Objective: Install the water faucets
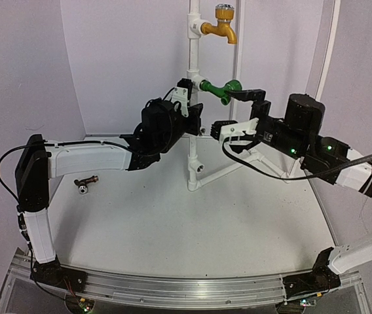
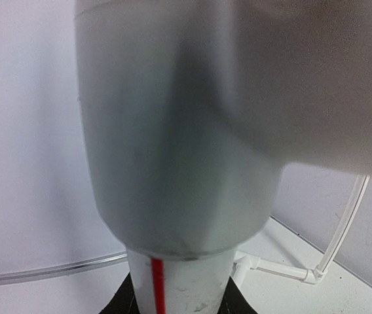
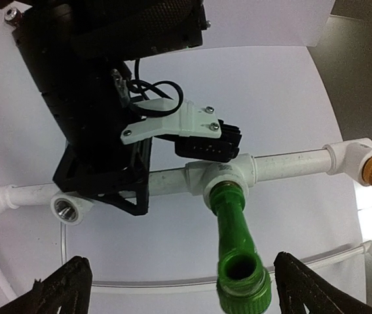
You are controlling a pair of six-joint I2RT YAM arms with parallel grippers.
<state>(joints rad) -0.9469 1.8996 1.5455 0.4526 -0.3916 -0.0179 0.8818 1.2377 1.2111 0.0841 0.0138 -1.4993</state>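
Seen from overhead, the green faucet (image 1: pixel 224 89) sits in a tee on the white pipe stand (image 1: pixel 192 154). Its long axis runs sideways from the upright pipe toward the right, between the wide-spread jaws of my right gripper (image 1: pixel 235 112). My left gripper (image 1: pixel 192 116) is clamped on the pipe just below. The dark brown faucet (image 1: pixel 86 184) lies flat on the table (image 1: pixel 173 222), well apart, beside my left arm. At my left wrist, the blurred pipe fills the view. At my right wrist, the green faucet points its open mouth at the camera, untouched between both fingers (image 3: pixel 61 288).
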